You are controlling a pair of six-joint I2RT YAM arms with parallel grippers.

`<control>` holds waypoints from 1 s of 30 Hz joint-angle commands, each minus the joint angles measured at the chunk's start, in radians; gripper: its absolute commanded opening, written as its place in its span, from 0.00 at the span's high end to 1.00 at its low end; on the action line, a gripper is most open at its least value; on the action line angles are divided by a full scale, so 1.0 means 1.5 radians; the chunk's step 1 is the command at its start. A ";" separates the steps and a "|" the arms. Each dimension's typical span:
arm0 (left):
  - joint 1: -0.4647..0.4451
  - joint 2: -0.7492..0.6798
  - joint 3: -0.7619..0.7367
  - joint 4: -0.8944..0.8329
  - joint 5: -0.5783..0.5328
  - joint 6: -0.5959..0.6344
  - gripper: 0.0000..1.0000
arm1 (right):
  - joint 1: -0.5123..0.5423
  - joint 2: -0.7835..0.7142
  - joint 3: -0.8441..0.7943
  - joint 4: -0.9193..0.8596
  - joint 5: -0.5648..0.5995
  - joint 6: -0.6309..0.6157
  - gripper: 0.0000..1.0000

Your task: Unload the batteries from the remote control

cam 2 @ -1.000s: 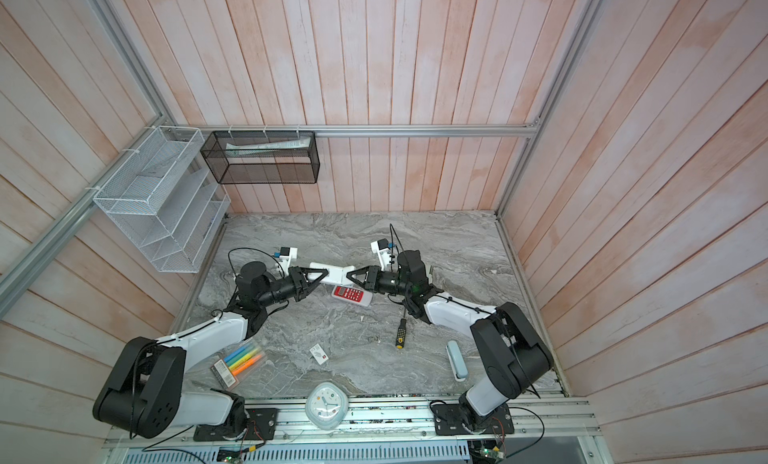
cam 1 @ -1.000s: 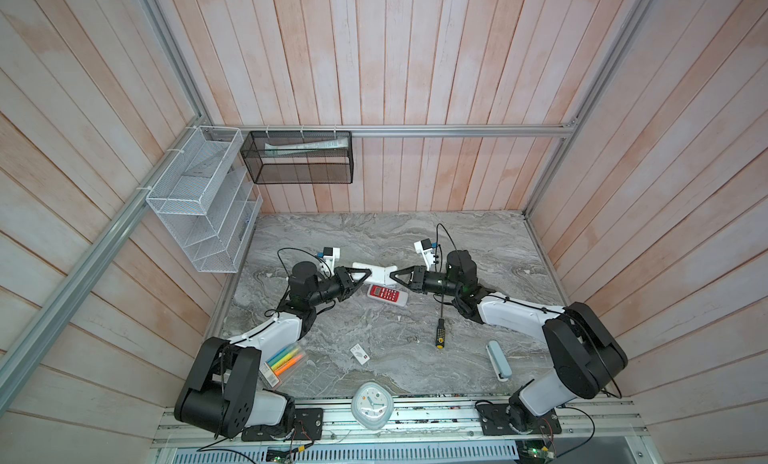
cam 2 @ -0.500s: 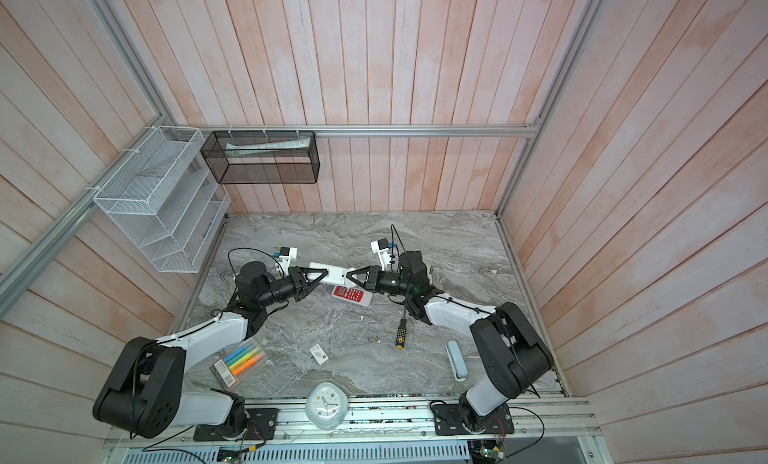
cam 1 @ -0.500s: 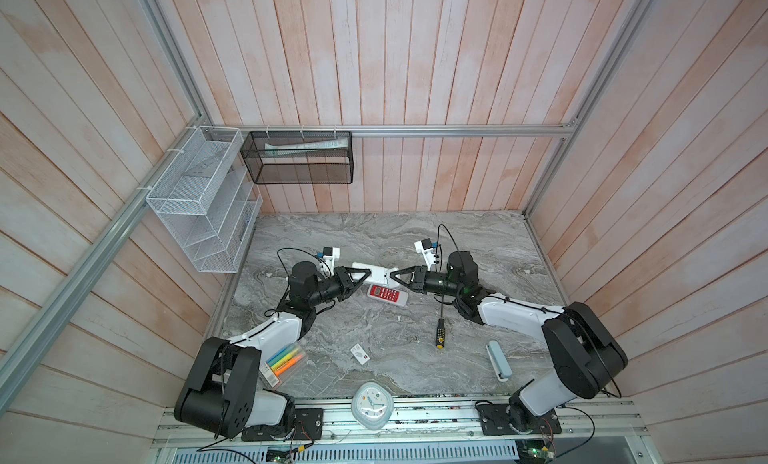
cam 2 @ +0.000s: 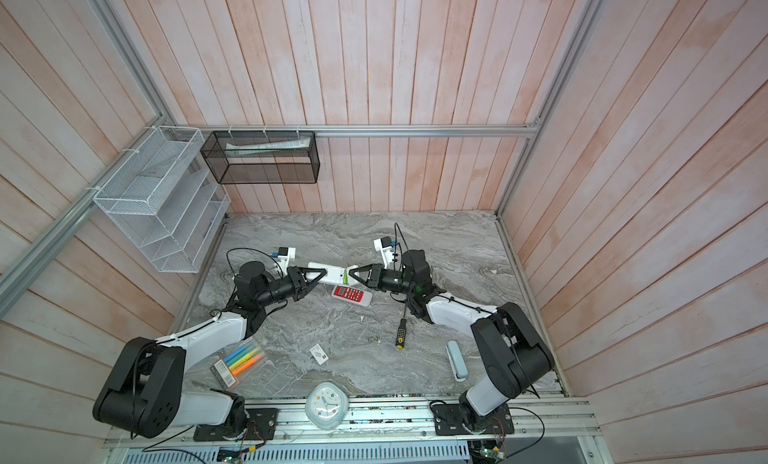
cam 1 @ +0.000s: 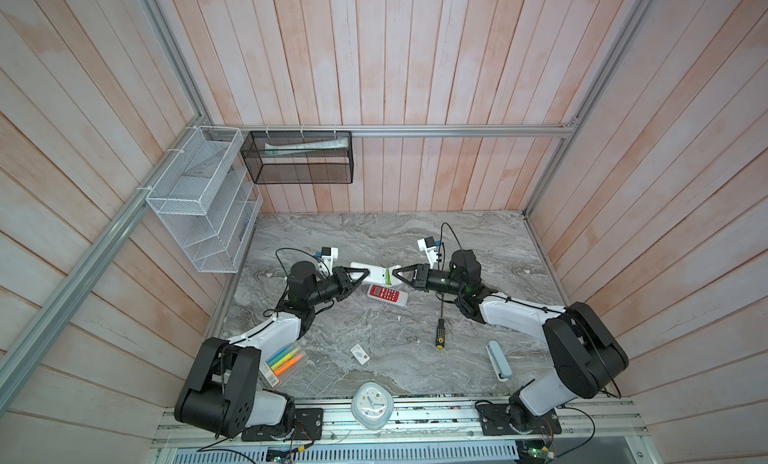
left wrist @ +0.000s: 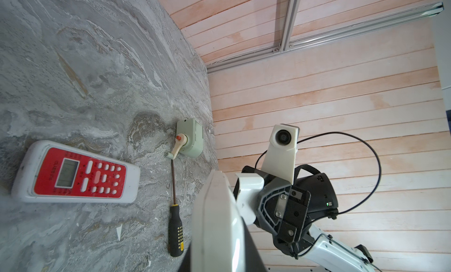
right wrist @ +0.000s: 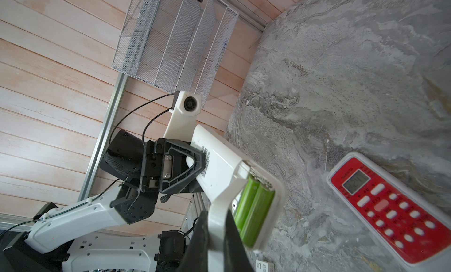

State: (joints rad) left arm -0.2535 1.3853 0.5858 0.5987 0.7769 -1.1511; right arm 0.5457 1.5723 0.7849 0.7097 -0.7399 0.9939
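- Left gripper (cam 1: pixel 363 276): jaws clamped on one end of white remote (cam 1: pixel 376 271), body pinched between the fingers.
- Right gripper (cam 1: pixel 395 274): jaws pressed nearly together on a thin white edge at the opposite, battery end of the same unit. Compartment wall or loose cover: cannot tell.
- Between the two grippers: white remote bridged end to end, held up off the marble table (cam 1: pixel 374 241), back side facing the right wrist camera.
- Batteries (right wrist: pixel 253 207): two lime-green cells visible, side by side, seated in the open compartment right beside the right fingertips. Only a green sliver in both top views.
- Red-faced remote (cam 1: pixel 387 294): flat on the table, buttons up, just below the held one in both top views, apart from both grippers.
- Screwdriver (cam 1: pixel 439 337): black-and-yellow handle, lying by the right forearm, tip at the crank of a pale green box (left wrist: pixel 190 138).
- Toward the front edge: highlighter pack (cam 1: pixel 284 360) by the left arm, small card (cam 1: pixel 359 353), pale blue case (cam 1: pixel 498 360), white clock (cam 1: pixel 372 404) on the rail.
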 commanded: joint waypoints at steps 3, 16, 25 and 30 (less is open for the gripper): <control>0.008 -0.015 -0.007 -0.028 -0.004 0.038 1.00 | -0.046 -0.031 -0.007 -0.023 0.008 -0.043 0.98; 0.014 -0.025 -0.035 -0.031 -0.004 0.045 1.00 | -0.101 0.100 0.063 -0.148 0.108 -0.204 0.97; 0.014 -0.023 -0.039 -0.033 0.002 0.055 1.00 | -0.092 0.240 0.146 -0.167 0.137 -0.240 0.97; 0.015 -0.020 -0.041 -0.035 0.002 0.056 1.00 | -0.085 0.300 0.194 -0.194 0.148 -0.254 0.97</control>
State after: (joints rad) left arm -0.2371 1.3724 0.5381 0.5369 0.7765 -1.0912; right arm 0.4065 1.9835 1.0355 0.4591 -0.5419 0.6491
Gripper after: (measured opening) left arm 0.195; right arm 0.107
